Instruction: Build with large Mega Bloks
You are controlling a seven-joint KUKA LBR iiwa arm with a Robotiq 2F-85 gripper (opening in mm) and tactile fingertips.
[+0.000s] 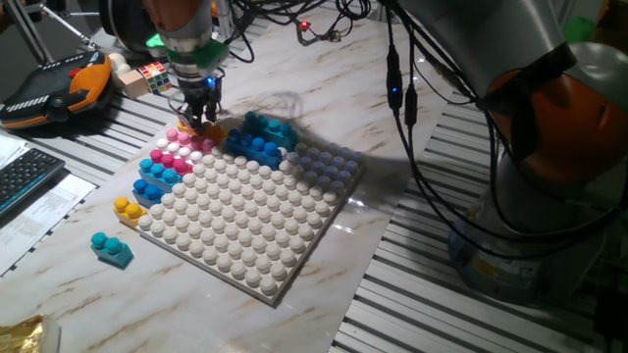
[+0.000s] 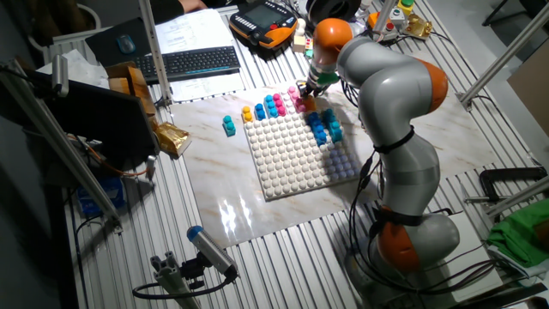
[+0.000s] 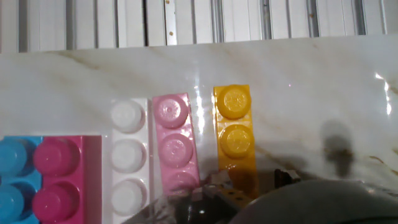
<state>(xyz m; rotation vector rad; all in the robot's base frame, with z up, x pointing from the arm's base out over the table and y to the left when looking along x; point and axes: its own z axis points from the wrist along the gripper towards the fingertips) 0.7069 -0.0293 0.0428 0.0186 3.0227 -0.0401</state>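
Observation:
My gripper (image 1: 201, 110) hangs low over the far left corner of the white baseplate (image 1: 255, 226). In the hand view its jaws (image 3: 249, 185) straddle the near end of a yellow-orange brick (image 3: 235, 134) that lies on the marble beside the plate; a gap shows on the right side. A light pink brick (image 3: 174, 143) lies next to it, then a white one (image 3: 57, 174). Pink bricks (image 1: 182, 147), light blue bricks (image 1: 157, 175), blue (image 1: 257, 147) and teal (image 1: 270, 126) bricks sit on the plate. A yellow brick (image 1: 128, 209) and a teal brick (image 1: 111, 248) lie off it.
A puzzle cube (image 1: 152, 74) and an orange-black teach pendant (image 1: 59, 88) lie behind the gripper. A keyboard (image 1: 25, 176) is at the left edge. Cables hang over the table's right side, where the arm's base (image 1: 549, 196) stands.

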